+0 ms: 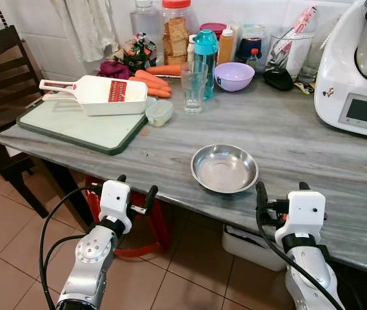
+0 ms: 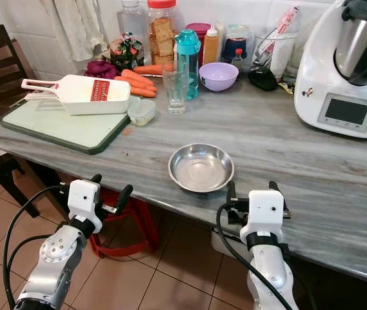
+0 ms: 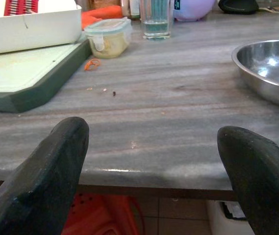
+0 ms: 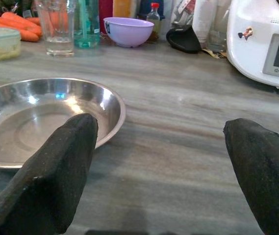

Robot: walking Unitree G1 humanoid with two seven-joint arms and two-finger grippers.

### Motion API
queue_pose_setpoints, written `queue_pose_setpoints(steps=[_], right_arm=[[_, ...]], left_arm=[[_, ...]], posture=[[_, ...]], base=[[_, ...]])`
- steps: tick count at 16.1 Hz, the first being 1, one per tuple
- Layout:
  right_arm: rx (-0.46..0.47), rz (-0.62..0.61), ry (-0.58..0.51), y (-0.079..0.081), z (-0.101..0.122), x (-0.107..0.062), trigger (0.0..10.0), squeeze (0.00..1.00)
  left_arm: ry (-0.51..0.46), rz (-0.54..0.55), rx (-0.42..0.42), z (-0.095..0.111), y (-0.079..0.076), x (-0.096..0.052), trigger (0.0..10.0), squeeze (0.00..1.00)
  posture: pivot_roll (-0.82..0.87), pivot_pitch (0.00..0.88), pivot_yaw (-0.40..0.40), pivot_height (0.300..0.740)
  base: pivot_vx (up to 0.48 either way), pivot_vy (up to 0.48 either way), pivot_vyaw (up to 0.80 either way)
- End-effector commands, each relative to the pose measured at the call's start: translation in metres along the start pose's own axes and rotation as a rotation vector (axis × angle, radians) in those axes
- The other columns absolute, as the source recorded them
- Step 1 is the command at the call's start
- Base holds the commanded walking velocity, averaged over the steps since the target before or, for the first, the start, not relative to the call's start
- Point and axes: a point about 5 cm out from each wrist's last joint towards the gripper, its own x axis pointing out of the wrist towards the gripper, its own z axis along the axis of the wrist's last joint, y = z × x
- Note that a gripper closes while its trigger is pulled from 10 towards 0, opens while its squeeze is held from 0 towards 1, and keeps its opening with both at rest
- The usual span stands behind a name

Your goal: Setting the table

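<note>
Grey marble-look counter (image 1: 299, 148), cluttered at the back; steel bowl (image 1: 224, 168) near its front edge.

Left gripper (image 1: 135, 194) and right gripper (image 1: 278, 196) wide open, empty, at the edge. Bowl appears light, rigid, slippery: pinch its rim.

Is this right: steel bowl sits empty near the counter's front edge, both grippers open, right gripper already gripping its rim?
Not quite. The steel bowl is empty near the front edge and both grippers are open, but the right gripper grips nothing: in the right wrist view its fingers are spread beside the rim, not around it. The left gripper is open too.
</note>
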Motion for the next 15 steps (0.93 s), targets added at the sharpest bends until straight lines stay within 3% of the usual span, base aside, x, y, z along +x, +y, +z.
queue_pose_setpoints(steps=[1,10,15], right_arm=[[0.016,-0.003,-0.013,-0.0012,0.0072,0.0010,10.0,0.00],[0.052,0.000,0.002,-0.0015,0.0053,0.0044,10.0,0.00],[0.051,0.005,-0.002,-0.0002,0.0057,0.0048,10.0,0.00]], left_arm=[[-0.001,0.003,0.007,0.0024,0.0007,0.0009,10.0,0.00],[0.015,-0.002,0.010,0.0010,-0.0005,0.0035,10.0,0.00],[0.019,0.000,0.011,0.0001,-0.0018,0.0034,10.0,0.00]], posture=[[-0.07,0.000,0.040,0.740],[-0.07,0.000,0.037,0.740],[-0.07,0.000,0.034,0.740]], base=[[0.000,0.000,0.00],[0.000,0.000,-0.58],[-0.282,0.000,0.00]])
